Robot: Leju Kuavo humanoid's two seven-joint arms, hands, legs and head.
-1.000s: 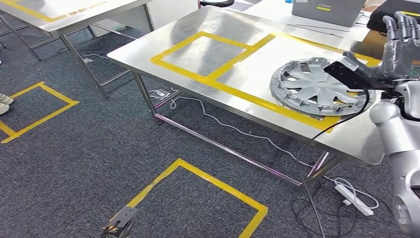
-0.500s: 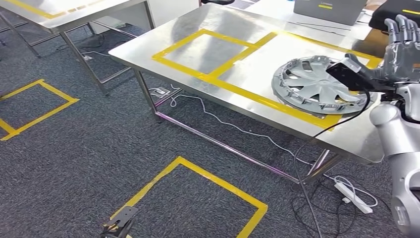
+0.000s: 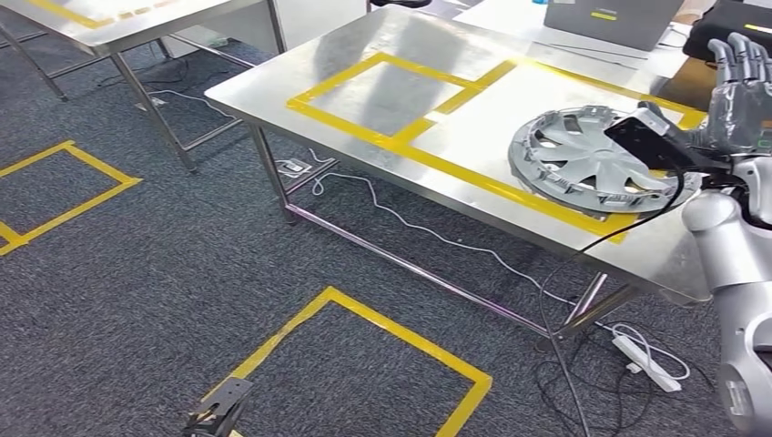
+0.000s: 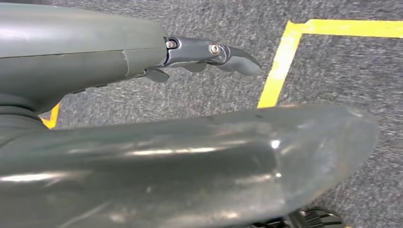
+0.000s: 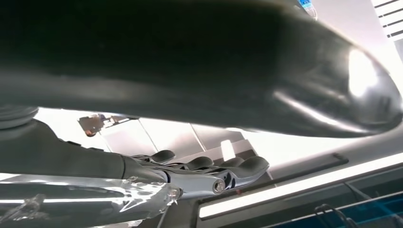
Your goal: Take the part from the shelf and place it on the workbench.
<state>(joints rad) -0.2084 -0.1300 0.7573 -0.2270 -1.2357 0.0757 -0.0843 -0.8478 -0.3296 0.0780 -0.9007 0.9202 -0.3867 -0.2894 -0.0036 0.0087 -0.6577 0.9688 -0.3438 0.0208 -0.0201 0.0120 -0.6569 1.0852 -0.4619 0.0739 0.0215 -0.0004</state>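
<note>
The part, a silver hubcap, lies flat on the steel workbench, partly over the yellow tape at its near right corner. My right hand is raised just beyond and to the right of the hubcap, fingers straight and apart, holding nothing. In the right wrist view its dark fingers stretch out against a bright ceiling. My left hand hangs low over the carpet with its fingers extended and nothing in them.
A yellow taped square marks the grey carpet in front of me. A second steel table stands at the far left. Cables and a white power strip lie under the workbench. A grey laptop sits on a far desk.
The whole picture has drifted slightly, so the camera has moved. The hubcap stays on the workbench and my right hand keeps its raised pose.
</note>
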